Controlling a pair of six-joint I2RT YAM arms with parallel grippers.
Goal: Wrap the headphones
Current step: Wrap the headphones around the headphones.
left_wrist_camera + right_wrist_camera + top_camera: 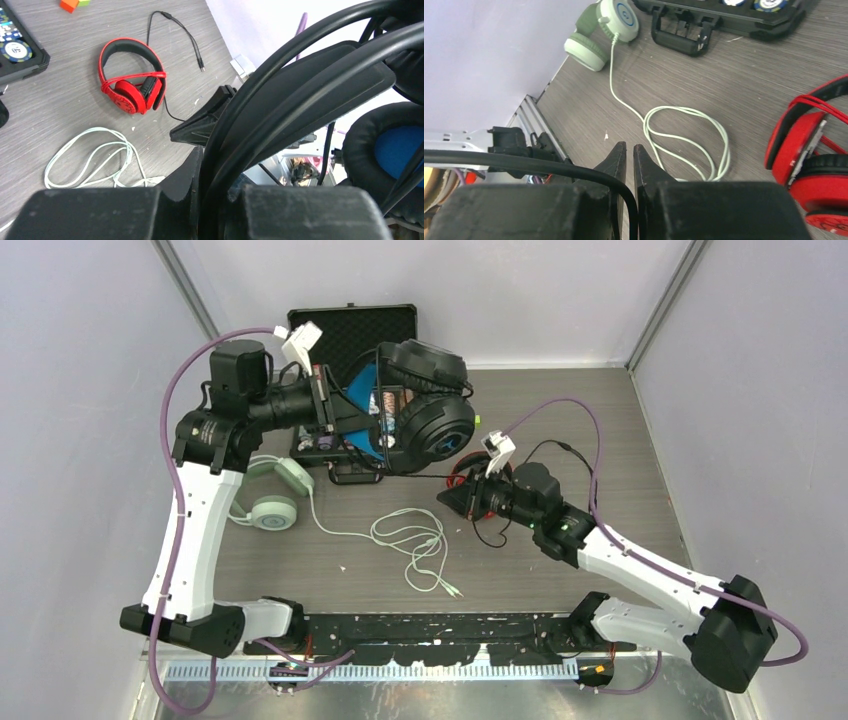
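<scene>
The black headphones (pixel 428 405) with blue inner padding hang above the back of the table, and my left gripper (pixel 333 416) is shut on their headband (pixel 300 85). The red headphones (pixel 462 472) lie on the table at centre right with their thin cord wound over the band (pixel 132 77). My right gripper (pixel 472 496) is just beside them, its jaws nearly together with a black cable (pixel 549 167) running down between the fingers (pixel 620 155). The mint-green headphones (pixel 275 495) lie at left, and their pale cable (pixel 410 540) sprawls in loose loops.
An open black case (pixel 350 325) with chips stands at the back behind the raised headphones. A loose black cable end with a plug (pixel 192 47) lies beyond the red pair. Grey walls close in on both sides. A metal rail (pixel 400 670) runs along the near edge.
</scene>
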